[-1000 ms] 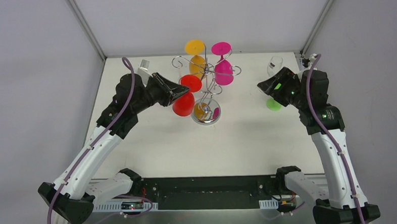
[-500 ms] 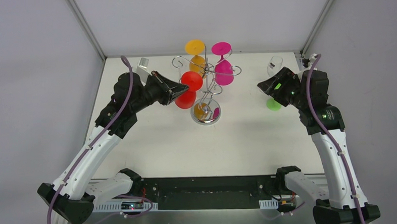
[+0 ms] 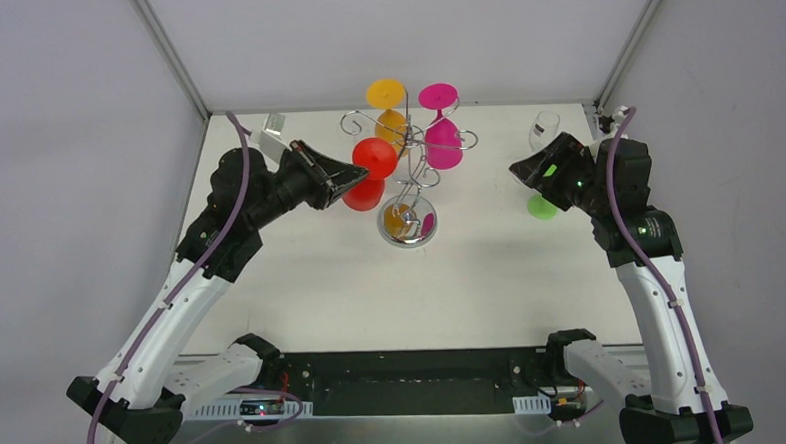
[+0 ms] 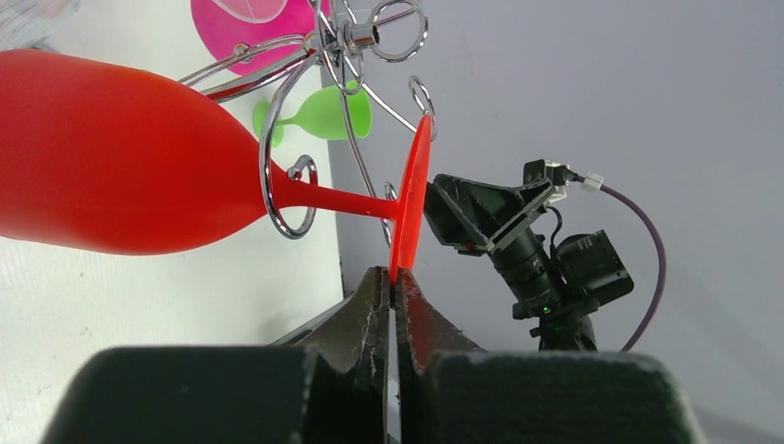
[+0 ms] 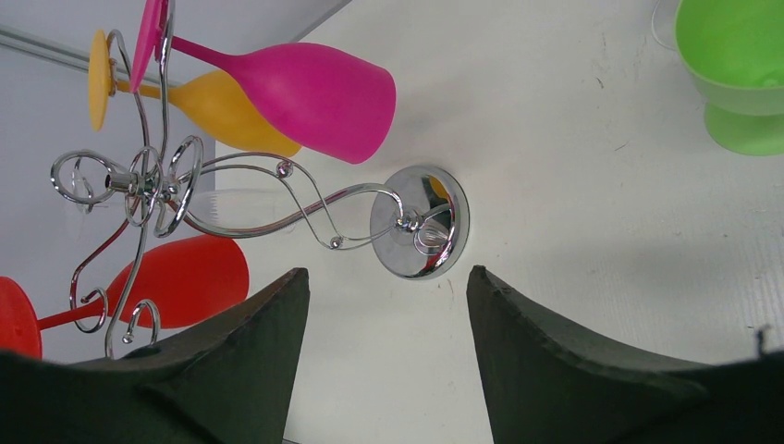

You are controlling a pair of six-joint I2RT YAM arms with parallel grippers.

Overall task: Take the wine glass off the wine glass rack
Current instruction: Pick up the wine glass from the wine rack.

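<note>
My left gripper (image 4: 396,280) pinches the red glass (image 4: 120,166) by its foot mid-frame, my right gripper (image 5: 386,296) waits with fingers apart, so next I should slide the stem off the rack (image 5: 421,222).

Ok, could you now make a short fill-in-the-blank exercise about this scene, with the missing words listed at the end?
1. The wine glass whose foot the left gripper pinches is ____ in colour.
2. The right gripper is open and holds ____.
3. Counting the pinched one, ____ coloured glasses hang on the wine glass rack.
4. The one coloured glass that is on the table, not on the rack, is ____.
Missing words: red; nothing; three; green.
</note>
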